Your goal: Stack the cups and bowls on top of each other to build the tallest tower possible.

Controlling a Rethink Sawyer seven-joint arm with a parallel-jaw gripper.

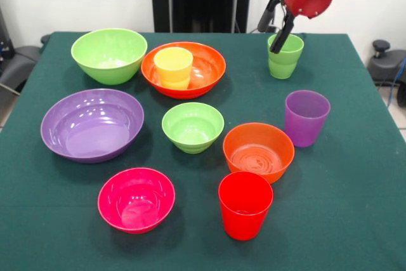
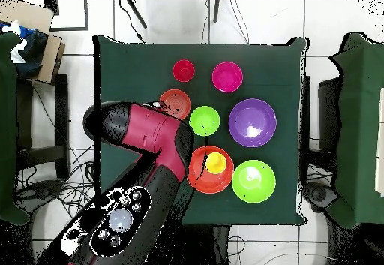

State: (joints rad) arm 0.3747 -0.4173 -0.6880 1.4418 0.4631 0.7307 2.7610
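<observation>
Green cloth covers the table (image 1: 355, 220) where four cups and six bowls stand, none bearing any brand, label or writing that can be read. At the back, the large lime green bowl (image 1: 109, 54) sits beside the large orange bowl (image 1: 196, 71), which holds the yellow cup (image 1: 173, 66) upright inside it. Nearer the camera are the large purple bowl (image 1: 92, 124), the small lime green bowl (image 1: 193, 126), the small orange bowl (image 1: 259, 151) and the purple cup (image 1: 306, 117). Closest of all stand the small pink bowl (image 1: 136, 198) and the red cup (image 1: 245, 204). The red and black arm (image 2: 154, 138) reaches down at the far right corner, its gripper (image 1: 276, 22) poised over the light green cup (image 1: 285, 56), with both dark fingers well above the rim, the two spread apart and not pressing the cup's wall
</observation>
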